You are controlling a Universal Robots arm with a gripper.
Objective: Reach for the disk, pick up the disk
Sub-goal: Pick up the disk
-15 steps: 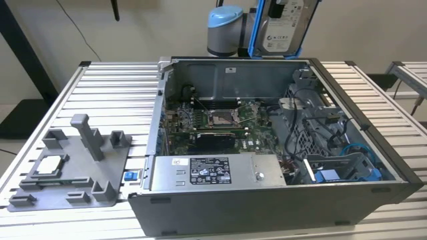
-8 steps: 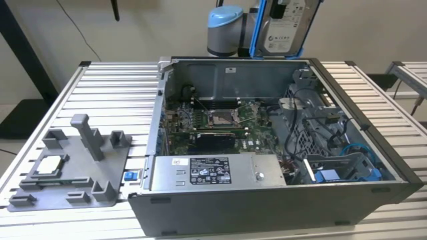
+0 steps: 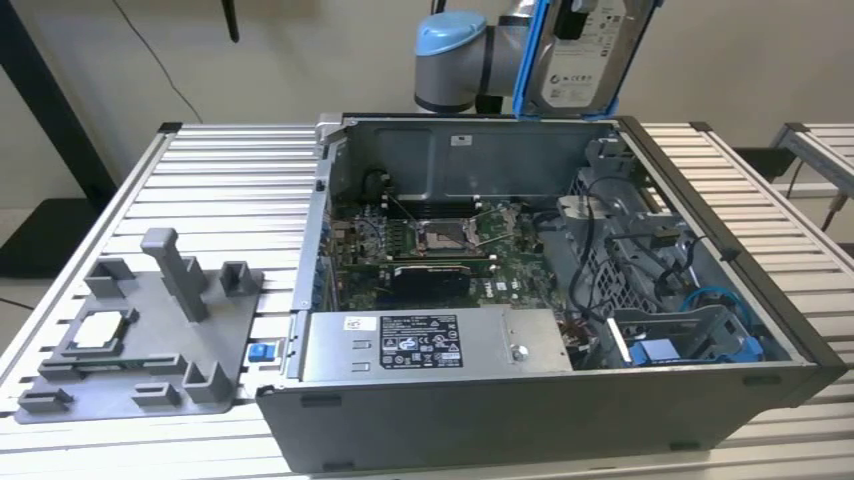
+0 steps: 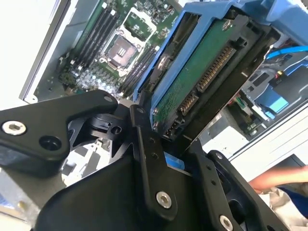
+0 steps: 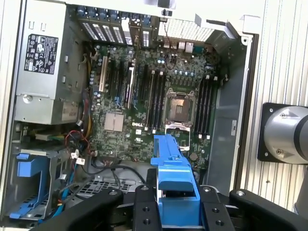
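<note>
Disk (image 4: 202, 82) being held by pincer (image 4: 166, 159), black fingers (image 4: 147, 163) clamped on blue frame; long axis standing upright, connector edge pointing down in second wrist view. Disk being carried above rear wall of opened computer case (image 3: 561, 420). Silver-grey face with white label being shown in exterior view (image 3: 587, 55). Below, motherboard (image 5: 144, 106), power supply (image 3: 441, 345), empty blue bracket (image 3: 694, 345) lying exposed. Case resting on slatted table (image 3: 214, 190), grey fixture (image 3: 134, 330) beside.
</note>
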